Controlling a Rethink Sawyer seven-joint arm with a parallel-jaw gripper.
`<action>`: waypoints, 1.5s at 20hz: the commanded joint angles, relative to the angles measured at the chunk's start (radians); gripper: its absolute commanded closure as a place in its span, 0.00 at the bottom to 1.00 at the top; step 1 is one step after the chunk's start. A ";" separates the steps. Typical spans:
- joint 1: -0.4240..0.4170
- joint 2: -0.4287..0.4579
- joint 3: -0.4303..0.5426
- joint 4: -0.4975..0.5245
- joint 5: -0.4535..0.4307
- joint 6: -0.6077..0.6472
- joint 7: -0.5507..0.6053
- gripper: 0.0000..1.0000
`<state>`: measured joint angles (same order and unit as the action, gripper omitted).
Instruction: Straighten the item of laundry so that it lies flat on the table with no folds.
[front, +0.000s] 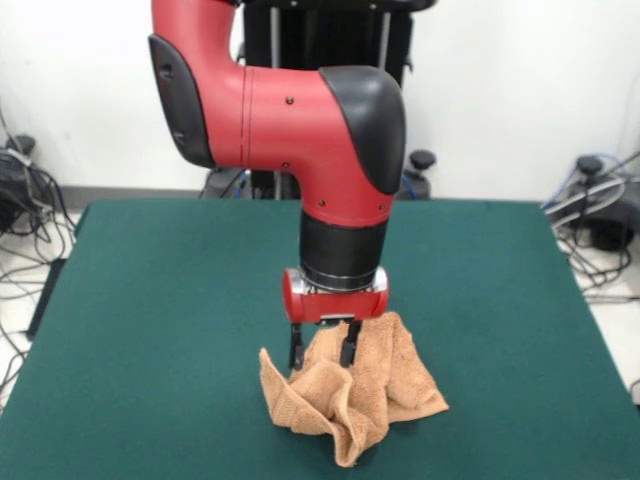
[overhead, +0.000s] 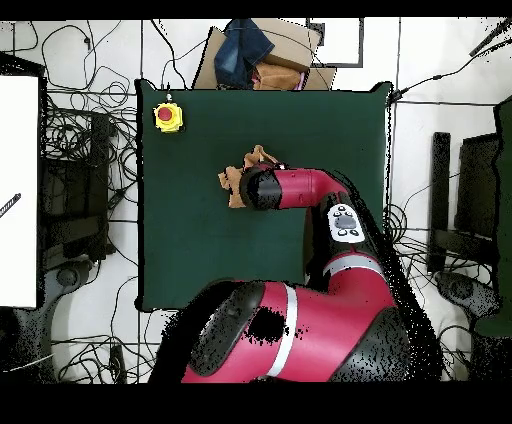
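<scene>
Towel (front: 365, 395): orange-tan terry cloth, crumpled in a heap directly beneath the claw (front: 320, 366) and spreading out below and to either side of it; several folds and a hanging lobe show on the side nearest the front camera. Not flat. In the overhead view only small patches of it peep out past the wrist.

Claw: two dark fingers (front: 296, 347) point straight down into the top of the heap, standing wide apart with a ridge of cloth between them. They are open and have not pinched that ridge.

Worktop (front: 160, 300): dark green, with plenty of bare surface on every side of the claw. A red-and-yellow button (overhead: 168, 117) sits well apart from the claw near a corner.

Step in hand, as judged: the opening grasp on the bunched towel; straightening has barely begun.

Next move, as judged: a firm hold on one layer or an edge rather than the whole bundle, then a lift and a drag across bare worktop so that the folds fall open. A grip on several layers would likely only shift the heap.
</scene>
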<state>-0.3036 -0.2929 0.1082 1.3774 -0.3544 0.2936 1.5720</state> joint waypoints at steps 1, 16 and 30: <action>0.056 0.009 -0.034 0.073 -0.026 -0.050 0.153 0.00; 0.052 0.063 -0.016 0.038 -0.026 -0.092 0.136 0.00; 0.042 0.098 -0.009 0.012 -0.019 -0.114 0.120 0.00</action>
<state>-0.2644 -0.2220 0.1013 1.3812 -0.3538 0.2074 1.5720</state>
